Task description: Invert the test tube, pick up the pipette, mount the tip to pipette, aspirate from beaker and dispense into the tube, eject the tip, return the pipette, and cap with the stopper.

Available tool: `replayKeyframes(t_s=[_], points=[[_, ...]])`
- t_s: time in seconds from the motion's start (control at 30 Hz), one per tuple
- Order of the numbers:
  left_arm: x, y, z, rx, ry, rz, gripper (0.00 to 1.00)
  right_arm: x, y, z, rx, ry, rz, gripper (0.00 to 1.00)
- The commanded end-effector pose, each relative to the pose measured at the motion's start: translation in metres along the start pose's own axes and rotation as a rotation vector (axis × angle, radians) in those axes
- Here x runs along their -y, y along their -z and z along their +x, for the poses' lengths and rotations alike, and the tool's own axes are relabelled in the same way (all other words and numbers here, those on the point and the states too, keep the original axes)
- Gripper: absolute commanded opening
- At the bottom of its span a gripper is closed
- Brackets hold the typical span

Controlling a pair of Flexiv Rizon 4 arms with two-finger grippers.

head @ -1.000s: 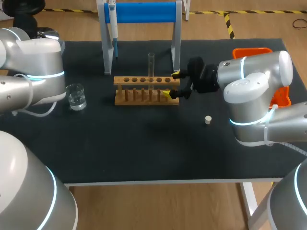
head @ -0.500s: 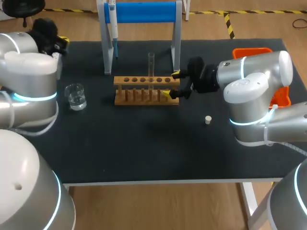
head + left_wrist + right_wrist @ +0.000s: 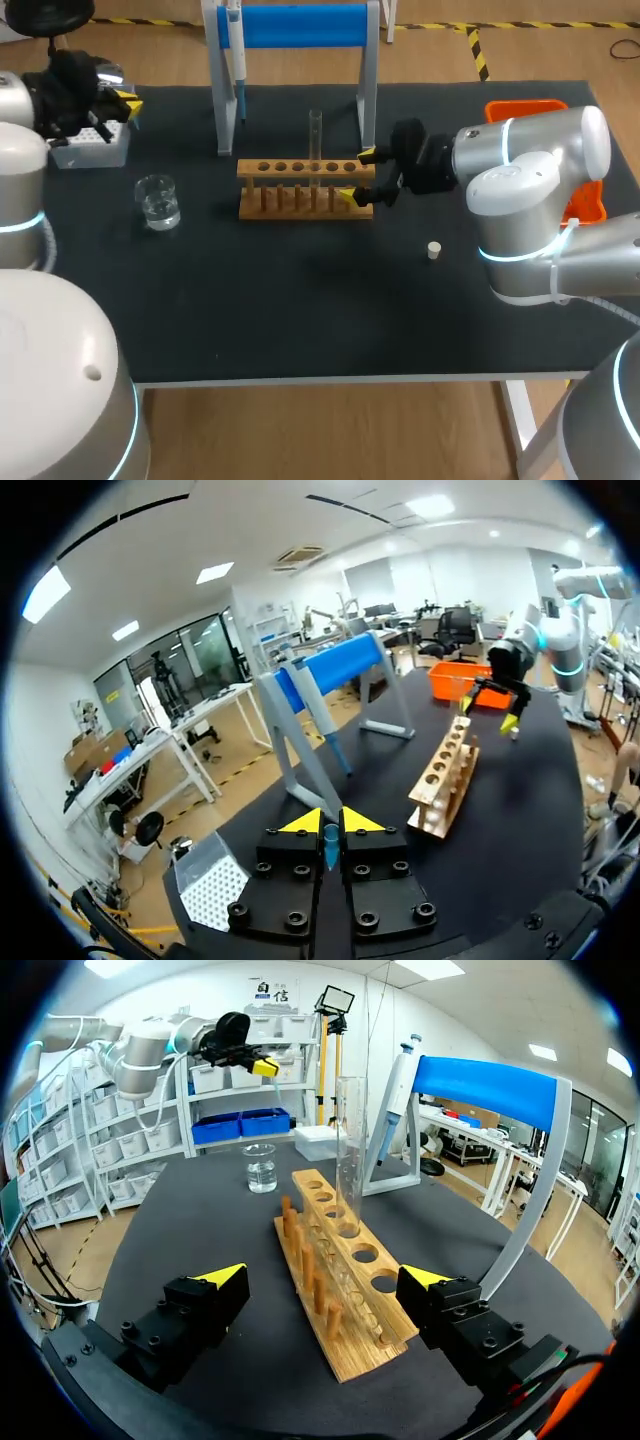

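Note:
A clear test tube stands upright in the wooden rack. My right gripper is open, one finger on each side of the rack's right end, and the tube rises just ahead of it. The pipette hangs on the blue stand. My left gripper is shut at the far left, above the tip box. A small blue piece shows in the slit between the tips of the left gripper; I cannot tell what it is. The beaker holds clear liquid. The white stopper lies near my right arm.
An orange tray sits at the back right, partly hidden by my right arm. The stand's grey legs rise just behind the rack. Bare black mat stretches from the rack to the table's front edge.
My left arm has swung back and away from the beaker, bringing its gripper into view over the tip box. The right arm, rack and tube have not moved.

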State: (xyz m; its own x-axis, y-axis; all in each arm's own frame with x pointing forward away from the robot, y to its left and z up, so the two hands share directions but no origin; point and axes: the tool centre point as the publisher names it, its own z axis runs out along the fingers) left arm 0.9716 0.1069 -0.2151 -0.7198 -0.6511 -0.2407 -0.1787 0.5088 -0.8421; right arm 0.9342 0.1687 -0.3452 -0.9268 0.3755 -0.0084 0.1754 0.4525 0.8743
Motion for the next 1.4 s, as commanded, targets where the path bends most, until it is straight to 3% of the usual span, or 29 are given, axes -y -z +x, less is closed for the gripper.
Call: replayKeyframes(t_s=[0.03, 0.13, 0.23, 0.33, 0.63, 0.8, 1.0, 1.4], points=[[-0.001, 0.022, -0.003, -0.168, -0.001, 0.002, 0.0, 0.0, 0.0, 0.0, 0.0, 0.0, 0.0, 1.0], [-0.001, 0.022, -0.003, -0.168, -0.001, 0.002, 0.0, 0.0, 0.0, 0.0, 0.0, 0.0, 0.0, 1.0], [0.011, 0.023, 0.024, -0.268, -0.083, -0.026, 0.0, 0.0, 0.0, 0.0, 0.0, 0.0, 0.0, 1.0], [0.022, 0.026, 0.055, -0.338, -0.101, -0.021, 0.0, 0.0, 0.0, 0.0, 0.0, 0.0, 0.0, 1.0], [0.062, 0.024, 0.144, -0.485, -0.166, -0.015, 0.0, 0.0, 0.0, 0.0, 0.0, 0.0, 0.0, 1.0], [0.076, 0.017, 0.185, -0.512, -0.163, -0.024, 0.0, 0.0, 0.0, 0.0, 0.0, 0.0, 0.0, 1.0], [0.086, 0.011, 0.212, -0.508, -0.115, -0.029, 0.0, 0.0, 0.0, 0.0, 0.0, 0.0, 0.0, 1.0], [0.107, 0.0, 0.253, -0.548, -0.15, -0.072, 0.0, 0.0, 0.0, 0.0, 0.0, 0.0, 0.0, 1.0]])
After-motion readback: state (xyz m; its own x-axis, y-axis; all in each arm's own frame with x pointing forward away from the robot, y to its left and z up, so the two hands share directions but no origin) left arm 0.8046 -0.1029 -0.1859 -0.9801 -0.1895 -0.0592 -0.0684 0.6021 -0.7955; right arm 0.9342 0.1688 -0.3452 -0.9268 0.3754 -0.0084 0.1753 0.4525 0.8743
